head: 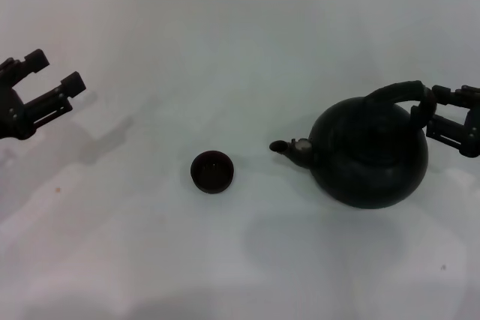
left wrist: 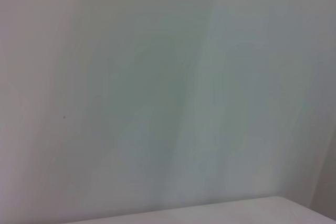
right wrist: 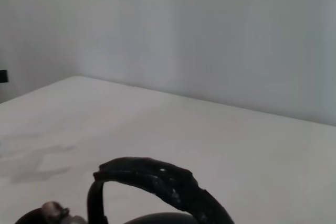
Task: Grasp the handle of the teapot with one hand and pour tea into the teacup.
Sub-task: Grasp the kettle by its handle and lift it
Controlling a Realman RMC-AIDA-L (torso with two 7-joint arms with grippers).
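Note:
The round dark teapot [head: 369,157] stands on the right of the white table, its spout [head: 283,147] pointing toward the teacup. The tiny dark teacup [head: 211,171] sits upright in the middle, a hand's width from the spout. The thick arched handle [head: 397,92] rises over the pot and fills the near edge of the right wrist view [right wrist: 157,179]. My right gripper [head: 433,112] is open at the handle's rear end, one finger on each side of it. I cannot tell if they touch it. My left gripper [head: 56,70] hangs open at the far left, holding nothing.
The white table [head: 240,35] runs back to a pale wall [right wrist: 210,35]. The left wrist view holds only the pale wall and a strip of the white table. Bare tabletop lies between the teacup and the left gripper.

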